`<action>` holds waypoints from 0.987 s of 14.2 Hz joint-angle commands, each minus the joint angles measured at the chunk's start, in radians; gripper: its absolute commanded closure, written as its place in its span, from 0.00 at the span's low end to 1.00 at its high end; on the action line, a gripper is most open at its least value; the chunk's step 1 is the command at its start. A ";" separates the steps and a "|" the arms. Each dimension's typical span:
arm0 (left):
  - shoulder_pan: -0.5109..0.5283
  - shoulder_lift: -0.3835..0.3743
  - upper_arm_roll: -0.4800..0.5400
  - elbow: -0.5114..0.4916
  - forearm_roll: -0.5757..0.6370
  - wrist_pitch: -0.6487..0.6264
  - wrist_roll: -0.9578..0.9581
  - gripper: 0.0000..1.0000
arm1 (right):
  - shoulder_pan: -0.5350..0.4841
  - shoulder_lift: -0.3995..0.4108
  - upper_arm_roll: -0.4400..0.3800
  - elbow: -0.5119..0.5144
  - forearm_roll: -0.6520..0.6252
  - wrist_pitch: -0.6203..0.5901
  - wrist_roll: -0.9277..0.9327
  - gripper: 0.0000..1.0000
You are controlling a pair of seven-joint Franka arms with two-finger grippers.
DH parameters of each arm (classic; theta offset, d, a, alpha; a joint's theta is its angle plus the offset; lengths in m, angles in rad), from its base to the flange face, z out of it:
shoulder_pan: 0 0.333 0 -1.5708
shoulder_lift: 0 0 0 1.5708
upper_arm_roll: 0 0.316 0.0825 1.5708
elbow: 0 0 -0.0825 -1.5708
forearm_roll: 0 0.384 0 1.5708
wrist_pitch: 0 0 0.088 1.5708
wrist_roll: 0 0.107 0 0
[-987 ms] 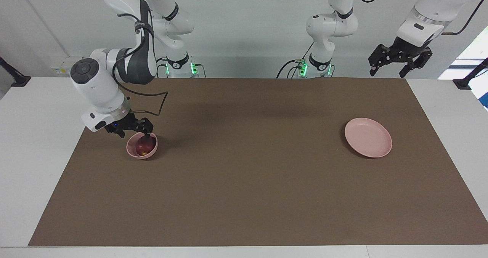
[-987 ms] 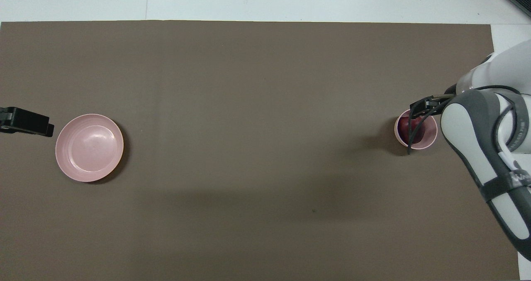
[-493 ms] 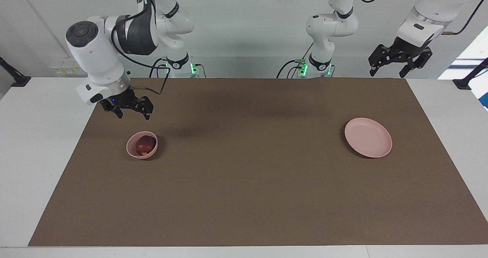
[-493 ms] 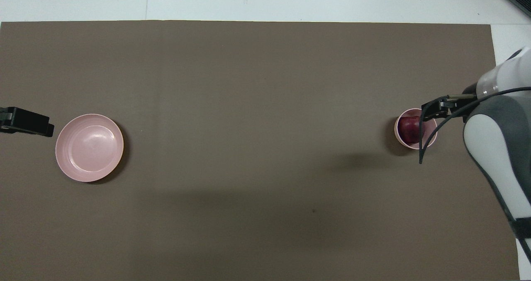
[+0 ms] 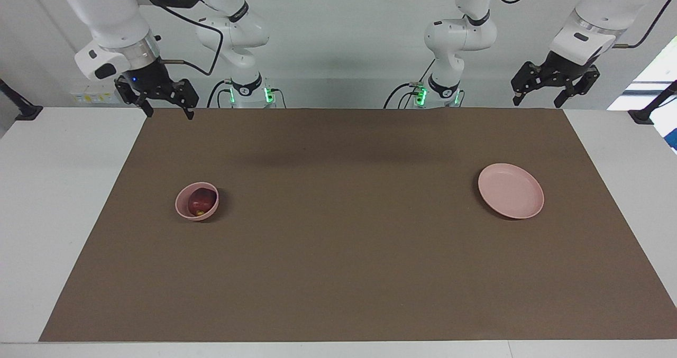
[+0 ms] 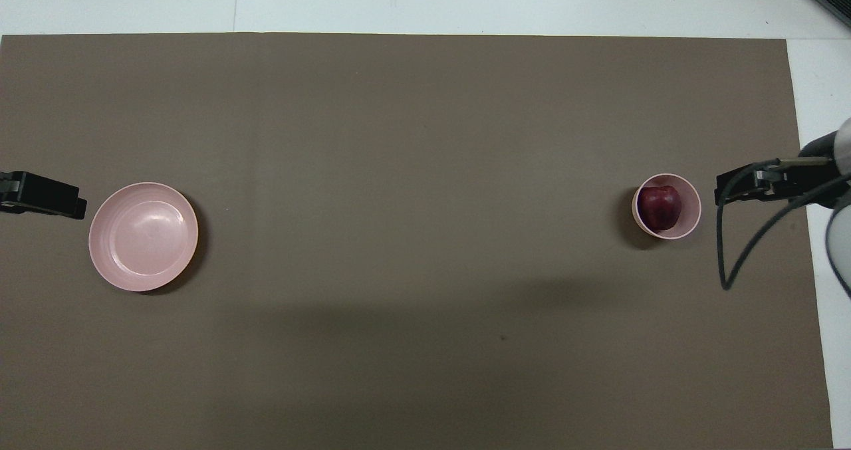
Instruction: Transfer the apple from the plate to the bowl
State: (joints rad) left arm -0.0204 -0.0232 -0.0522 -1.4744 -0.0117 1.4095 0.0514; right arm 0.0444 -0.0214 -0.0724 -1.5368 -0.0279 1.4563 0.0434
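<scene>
We see a white tabletop (image 5: 53, 215) carrying a brown mat (image 5: 349, 252). On the mat: pink bowl (image 5: 182, 210) toward the right arm's end, pink plate (image 5: 511, 190) well apart from the bowl, toward the left arm's end.

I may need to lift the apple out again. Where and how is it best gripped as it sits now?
Probably from straight above, fingers across the widest part of the apple. It sits deep in the bowl, whose wall blocks a sideways approach; only its rounded top is exposed. The open right gripper, raised over the mat's edge, is the closer one.
</scene>
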 commanded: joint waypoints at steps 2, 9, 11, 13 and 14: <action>0.004 -0.003 -0.003 0.014 0.007 -0.047 0.010 0.00 | -0.015 -0.040 0.008 0.072 -0.021 -0.105 -0.019 0.00; -0.056 -0.004 0.080 0.016 0.004 -0.043 0.001 0.00 | -0.006 -0.106 0.013 -0.013 -0.018 -0.050 -0.034 0.00; -0.039 -0.004 0.074 0.016 0.006 -0.041 0.002 0.00 | -0.009 -0.112 0.013 -0.034 -0.012 -0.050 -0.039 0.00; -0.036 -0.004 0.072 0.016 0.006 -0.041 0.002 0.00 | -0.003 -0.118 0.013 -0.045 -0.020 -0.025 -0.039 0.00; -0.035 -0.004 0.072 0.016 0.006 -0.040 0.004 0.00 | -0.008 -0.121 0.013 -0.051 -0.020 -0.021 -0.040 0.00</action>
State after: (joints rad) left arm -0.0531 -0.0248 0.0158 -1.4728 -0.0117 1.3834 0.0514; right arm 0.0460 -0.1117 -0.0681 -1.5453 -0.0280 1.4018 0.0312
